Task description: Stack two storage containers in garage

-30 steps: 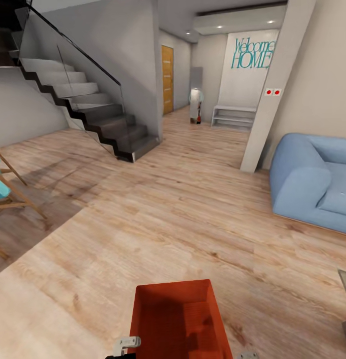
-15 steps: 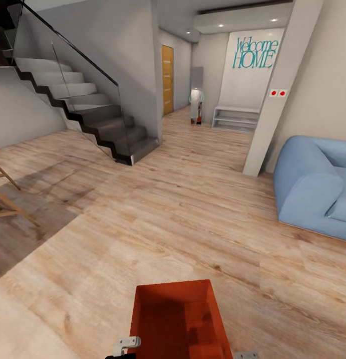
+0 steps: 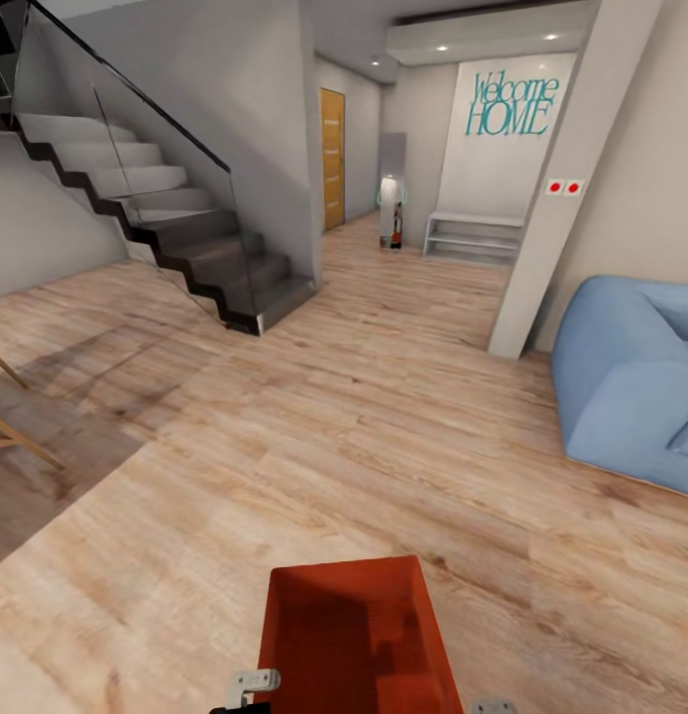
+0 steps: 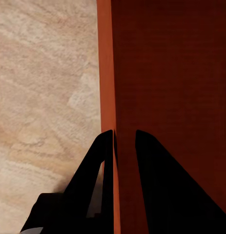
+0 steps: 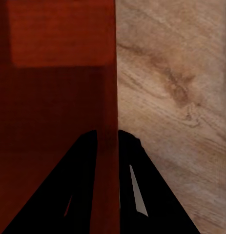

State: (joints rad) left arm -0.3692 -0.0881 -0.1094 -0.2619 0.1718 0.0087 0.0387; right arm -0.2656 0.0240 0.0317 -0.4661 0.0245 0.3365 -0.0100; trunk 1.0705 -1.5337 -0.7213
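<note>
One orange-red storage container [image 3: 354, 635] hangs open side up just in front of me, above the living room's light wood plank floor [image 3: 364, 436]. My left gripper [image 4: 123, 136] is shut on its left side wall [image 4: 109, 73], one finger on each face. On the opposite wall [image 5: 107, 73], my right gripper [image 5: 108, 134] is shut the same way. In the head view, the left gripper's grey mount [image 3: 250, 684] shows beside the bin's near left corner. The garage is out of view.
A dark staircase with a glass rail [image 3: 185, 238] rises at the left. Ahead, a hallway runs past a wooden door [image 3: 332, 159] to a white bench [image 3: 473, 236]. A slanted column [image 3: 562, 188] and a blue sofa [image 3: 631, 377] stand at the right, with chair legs [image 3: 12, 421] at the far left.
The whole view has moved forward: the sofa has slid toward the right edge and the chair almost out at the left. The container stays held the same way in both grippers.
</note>
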